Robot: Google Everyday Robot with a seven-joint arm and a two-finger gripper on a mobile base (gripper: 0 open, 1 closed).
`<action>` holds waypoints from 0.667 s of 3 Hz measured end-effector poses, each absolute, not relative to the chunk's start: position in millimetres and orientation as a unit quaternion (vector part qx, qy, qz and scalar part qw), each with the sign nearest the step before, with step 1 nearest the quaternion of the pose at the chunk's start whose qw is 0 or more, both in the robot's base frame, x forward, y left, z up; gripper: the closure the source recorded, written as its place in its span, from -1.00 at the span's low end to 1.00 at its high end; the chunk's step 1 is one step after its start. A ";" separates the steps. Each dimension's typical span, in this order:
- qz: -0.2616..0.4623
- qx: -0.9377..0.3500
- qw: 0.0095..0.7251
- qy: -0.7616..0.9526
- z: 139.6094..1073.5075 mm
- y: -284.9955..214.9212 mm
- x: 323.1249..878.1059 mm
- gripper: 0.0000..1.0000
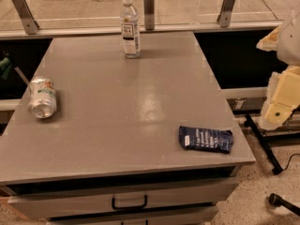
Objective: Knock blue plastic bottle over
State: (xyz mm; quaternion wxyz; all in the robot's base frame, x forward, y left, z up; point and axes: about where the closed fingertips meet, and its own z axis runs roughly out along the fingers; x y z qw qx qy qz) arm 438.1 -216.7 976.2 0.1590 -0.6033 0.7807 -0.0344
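The blue plastic bottle [130, 28] is clear with a white cap and a white label with dark print. It stands upright near the far edge of the grey table [126, 107], slightly left of the middle. My gripper [280, 102], seen as cream-coloured arm parts, is at the right edge of the view, off the table's right side. It is far from the bottle and touches nothing on the table.
A silver drink can [42, 98] lies on its side near the table's left edge. A flat dark blue packet [205, 138] lies near the front right corner. A glass railing with metal posts [149, 7] runs behind the table. Drawers with a black handle [129, 203] are below the front edge.
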 end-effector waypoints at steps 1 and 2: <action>-0.034 -0.603 0.159 0.781 976.2 -216.6 438.1 -1.00; -0.034 -0.624 0.186 0.758 972.0 -194.9 477.6 -1.00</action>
